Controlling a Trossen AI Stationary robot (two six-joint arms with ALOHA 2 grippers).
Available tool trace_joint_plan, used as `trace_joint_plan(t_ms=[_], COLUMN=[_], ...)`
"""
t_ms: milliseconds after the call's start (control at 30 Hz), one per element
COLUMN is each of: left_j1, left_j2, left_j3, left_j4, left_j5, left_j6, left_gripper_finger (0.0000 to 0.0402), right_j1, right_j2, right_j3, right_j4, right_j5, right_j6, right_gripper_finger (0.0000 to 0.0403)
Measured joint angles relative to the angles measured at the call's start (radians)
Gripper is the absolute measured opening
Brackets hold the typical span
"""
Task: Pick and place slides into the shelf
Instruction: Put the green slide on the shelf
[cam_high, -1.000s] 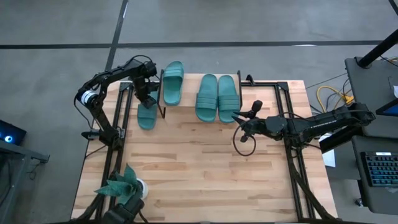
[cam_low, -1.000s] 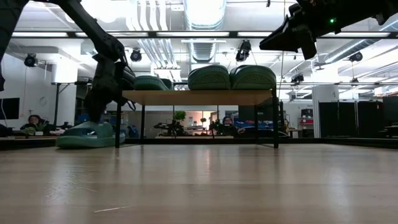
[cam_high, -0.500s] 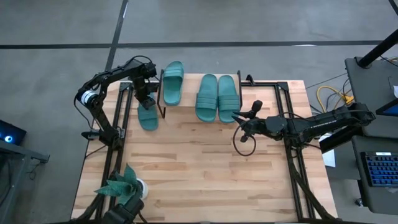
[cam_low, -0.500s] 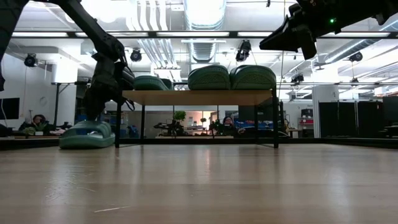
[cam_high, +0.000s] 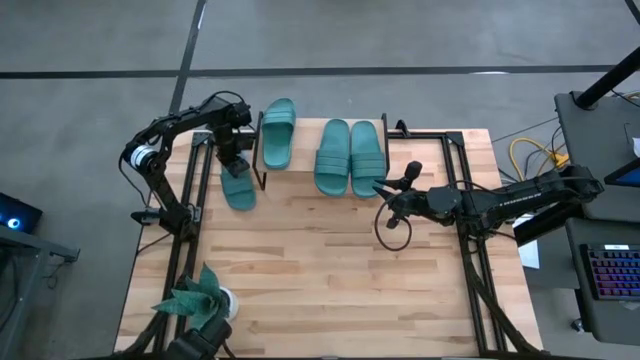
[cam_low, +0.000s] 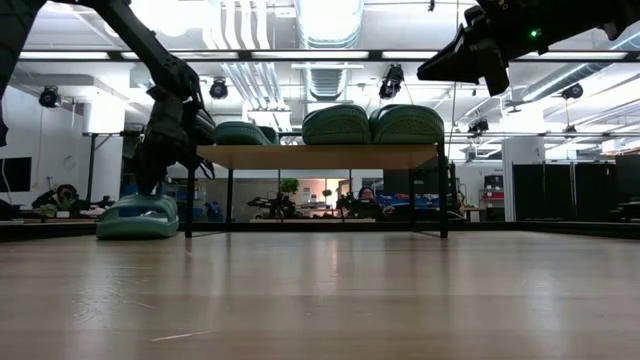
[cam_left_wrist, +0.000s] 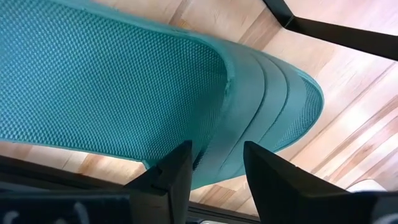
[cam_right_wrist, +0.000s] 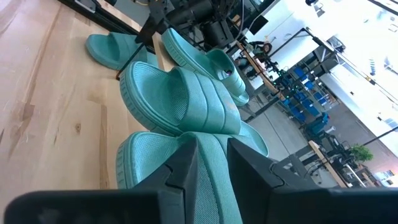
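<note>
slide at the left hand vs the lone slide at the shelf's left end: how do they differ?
The slide at the left hand lies on the tabletop just outside the shelf; the lone slide rests on the shelf's plank. The left hand is at the first, its fingers straddling the strap edge; nothing touches the lone slide. Both are teal with a wide strap.

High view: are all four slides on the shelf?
No, three slides lie on the shelf; the fourth slide lies on the table under the left gripper.
</note>
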Motion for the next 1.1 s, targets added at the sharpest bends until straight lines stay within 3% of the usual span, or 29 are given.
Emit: trace_joint_plan(t_ms=[167, 400, 567, 733, 1000, 1100], left_j1=[0.000, 0.000, 0.000, 0.000, 0.000, 0.000], left_j2=[0.000, 0.000, 0.000, 0.000, 0.000, 0.000], left_j3=[-0.016, -0.026, -0.034, -0.041, -0.034, -0.036], left_j4=[0.014, 0.025, 0.028, 0.029, 0.029, 0.021], left_j5=[0.002, 0.046, 0.057, 0.059, 0.061, 0.061], left_j6=[-0.006, -0.024, -0.024, -0.015, 0.011, 0.013], left_gripper_finger=[0.0136, 0.0191, 0.0192, 0.0149, 0.0021, 0.0008], right_j1=[0.000, 0.000, 0.000, 0.000, 0.000, 0.000], right_j2=[0.000, 0.000, 0.000, 0.000, 0.000, 0.000], right_j3=[0.000, 0.000, 0.000, 0.000, 0.000, 0.000], right_j4=[0.000, 0.000, 0.000, 0.000, 0.000, 0.000], right_j5=[0.000, 0.000, 0.000, 0.000, 0.000, 0.000], right_j6=[0.000, 0.000, 0.000, 0.000, 0.000, 0.000], right_gripper_finger=[0.0073, 0.0080, 0.0084, 0.0079, 0.0070, 0.0073])
